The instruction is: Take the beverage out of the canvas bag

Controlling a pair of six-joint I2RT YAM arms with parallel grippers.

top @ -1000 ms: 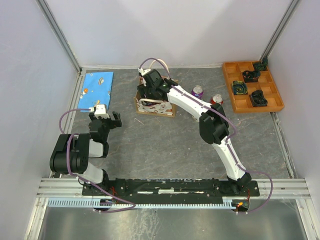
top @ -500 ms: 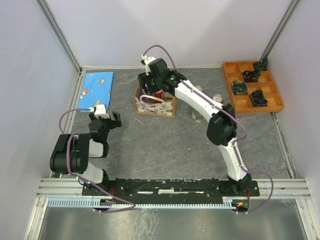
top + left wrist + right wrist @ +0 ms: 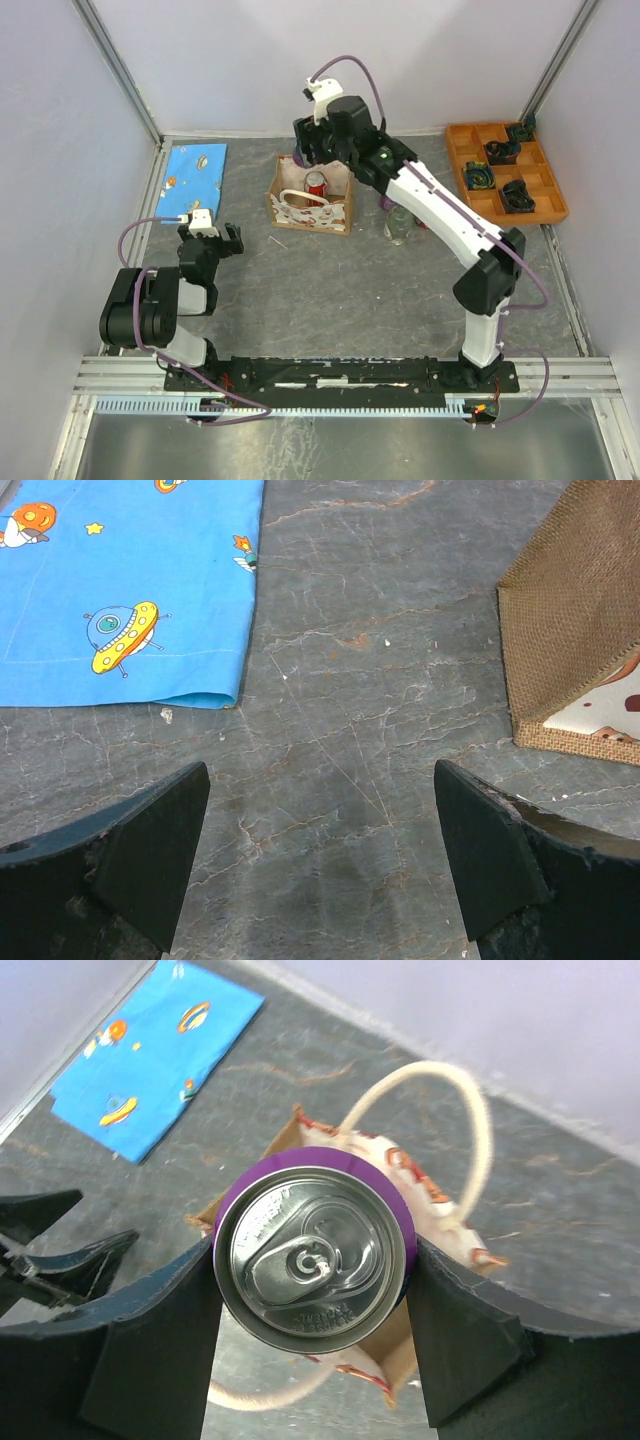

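Note:
The canvas bag [image 3: 305,215] stands on the table with its cream handles loose; its tan side also shows in the left wrist view [image 3: 570,630]. My right gripper [image 3: 315,1260] is shut on a purple beverage can [image 3: 315,1245], whose silver top faces the camera. It hangs in the air above the bag [image 3: 445,1215]. From above, the right gripper [image 3: 308,155] is over the bag's far edge. A red can [image 3: 316,183] still stands inside the bag. My left gripper [image 3: 320,830] is open over bare table, left of the bag.
A blue patterned cloth [image 3: 195,172] lies at the back left. An orange compartment tray [image 3: 505,172] with dark parts sits at the back right. A pale bottle-like thing [image 3: 398,225] and a purple can [image 3: 386,201] stand right of the bag, under the right arm.
The right arm has risen out of the bag and swung toward the back right, carrying the purple can. The red can inside the bag has come into view. The left arm stayed still.

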